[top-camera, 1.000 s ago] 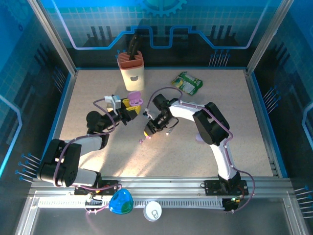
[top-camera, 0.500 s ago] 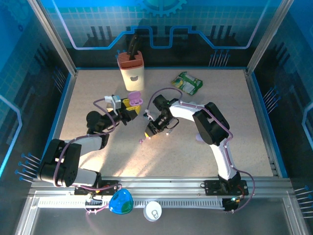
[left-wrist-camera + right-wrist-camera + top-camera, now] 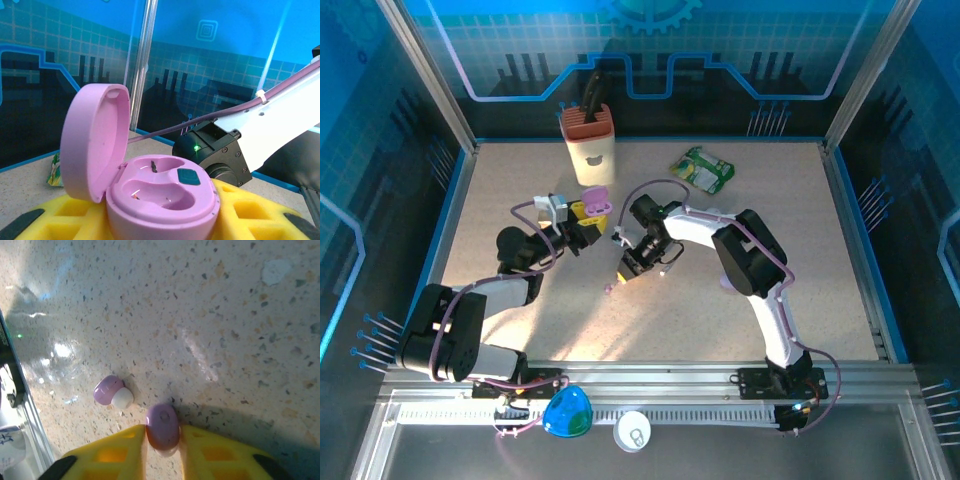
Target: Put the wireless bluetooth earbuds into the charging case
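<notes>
The pink charging case (image 3: 162, 192) stands open with its lid (image 3: 95, 140) tipped back and both wells empty. My left gripper (image 3: 160, 222) is shut on the case's base, yellow fingers (image 3: 260, 215) on either side. From above, the case (image 3: 593, 205) sits left of the table's centre. My right gripper (image 3: 162, 440) is shut on one lilac earbud (image 3: 162, 425), just above the table. A second earbud (image 3: 112, 391), lilac with a white tip, lies on the table to its left. From above, that earbud (image 3: 610, 288) lies near the right gripper (image 3: 625, 268).
A cream holder (image 3: 590, 148) with dark handles stands at the back left. A green packet (image 3: 703, 168) lies at the back right. A blue object (image 3: 567, 413) and a white round one (image 3: 633, 432) rest on the front rail.
My right gripper has shifted slightly to the right. The left arm, the case and the loose earbud have stayed put.
</notes>
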